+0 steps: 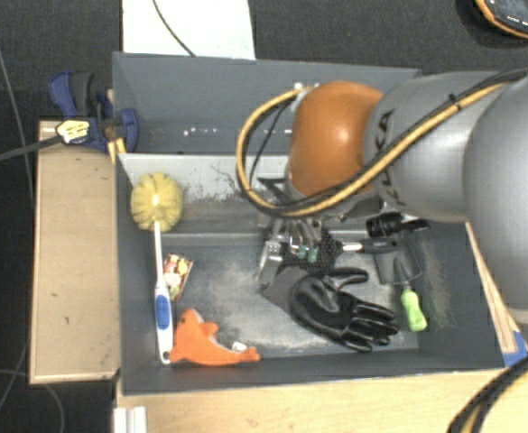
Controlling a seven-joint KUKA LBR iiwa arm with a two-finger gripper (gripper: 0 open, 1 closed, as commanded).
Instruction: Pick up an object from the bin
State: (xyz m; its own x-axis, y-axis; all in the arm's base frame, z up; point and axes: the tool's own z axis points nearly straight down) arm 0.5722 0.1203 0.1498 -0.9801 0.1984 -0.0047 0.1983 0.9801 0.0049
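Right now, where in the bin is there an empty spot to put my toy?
The barest patch is grey bin floor between the yellow-headed brush with a white-and-blue handle, the orange plastic piece and the black rubber glove. The right side is crowded: the gripper hangs by the glove, with a small green stick beside it.

Tool at black glove upper-left edge

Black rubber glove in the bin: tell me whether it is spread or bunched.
Spread: the black rubber glove lies flat on the grey bin floor, fingers splayed toward the view's right.
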